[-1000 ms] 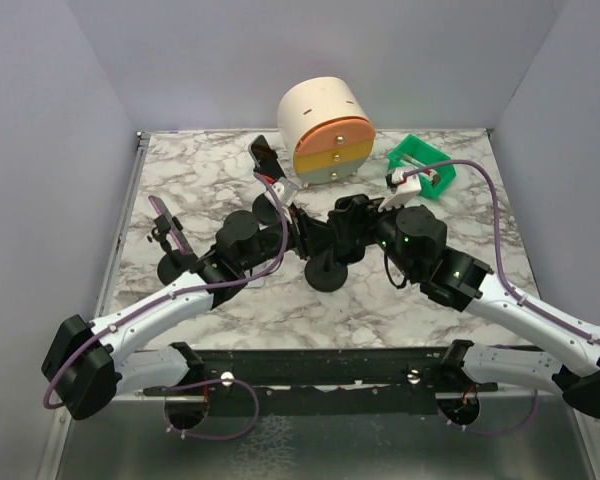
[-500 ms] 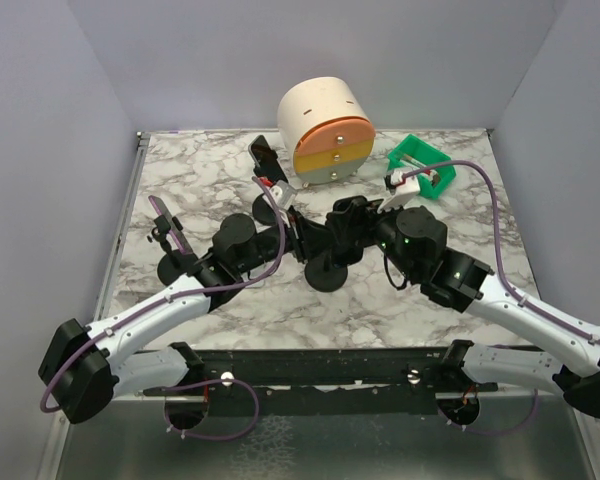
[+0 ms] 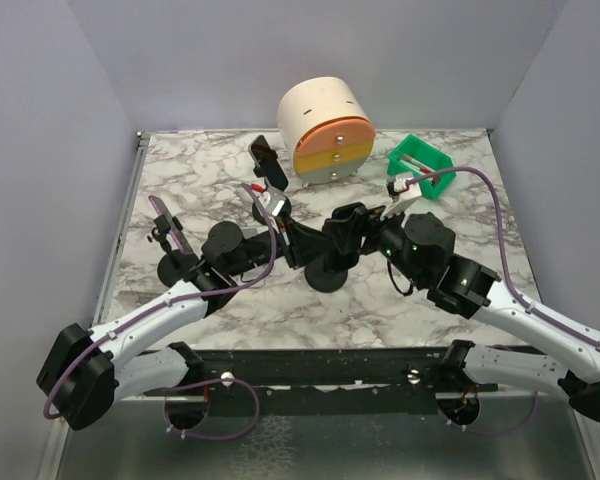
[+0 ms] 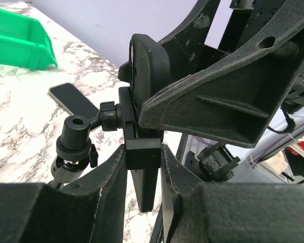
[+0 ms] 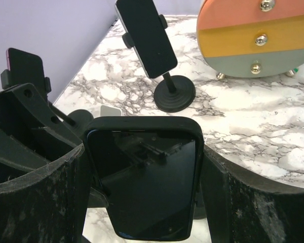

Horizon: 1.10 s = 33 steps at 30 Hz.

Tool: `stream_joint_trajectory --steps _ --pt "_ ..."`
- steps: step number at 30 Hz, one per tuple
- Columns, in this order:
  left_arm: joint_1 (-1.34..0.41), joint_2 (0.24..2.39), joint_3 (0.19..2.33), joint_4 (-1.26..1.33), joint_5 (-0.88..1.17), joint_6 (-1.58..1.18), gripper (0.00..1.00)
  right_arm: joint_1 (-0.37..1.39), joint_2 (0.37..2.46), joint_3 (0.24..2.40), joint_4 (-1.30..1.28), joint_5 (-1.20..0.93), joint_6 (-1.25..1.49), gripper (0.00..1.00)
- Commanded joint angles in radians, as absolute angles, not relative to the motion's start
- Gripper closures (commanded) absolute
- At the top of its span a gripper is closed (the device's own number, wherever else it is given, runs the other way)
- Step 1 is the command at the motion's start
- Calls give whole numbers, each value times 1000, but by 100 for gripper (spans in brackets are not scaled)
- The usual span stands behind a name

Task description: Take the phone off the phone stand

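The phone (image 5: 144, 182), in a black case with a dark screen, faces the right wrist camera. My right gripper (image 5: 144, 169) is shut on its two long edges. In the top view this gripper (image 3: 342, 232) meets my left gripper (image 3: 292, 243) above the black round stand base (image 3: 326, 273). My left gripper (image 4: 143, 157) is shut on the stand's black clamp block (image 4: 142, 147), beside its ball-joint neck (image 4: 73, 130). The phone's cased corner (image 4: 148, 66) shows edge-on above the clamp. Whether the phone still sits in the clamp is hidden.
A cream drum with orange, yellow and grey drawers (image 3: 325, 128) stands at the back. A green bin (image 3: 421, 165) is at the back right. A second stand holding a phone (image 3: 267, 160) is just behind the grippers. A third stand (image 3: 168, 235) is at the left.
My left wrist has drawn a little to the left and my right arm has shifted slightly right. My left gripper has closed a little further; my right grip looks the same.
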<state>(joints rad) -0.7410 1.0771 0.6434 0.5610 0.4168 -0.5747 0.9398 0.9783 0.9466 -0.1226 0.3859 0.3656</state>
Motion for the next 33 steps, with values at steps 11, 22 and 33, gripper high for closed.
stream_joint_trajectory --steps 11,22,33 --pt "-580 1098 568 782 651 -764 100 925 911 890 -193 344 302 99" --pt "-578 1125 573 811 671 -780 100 924 868 864 -149 300 296 99" --pt "-578 1159 582 810 660 -784 100 925 833 856 -130 265 305 99"
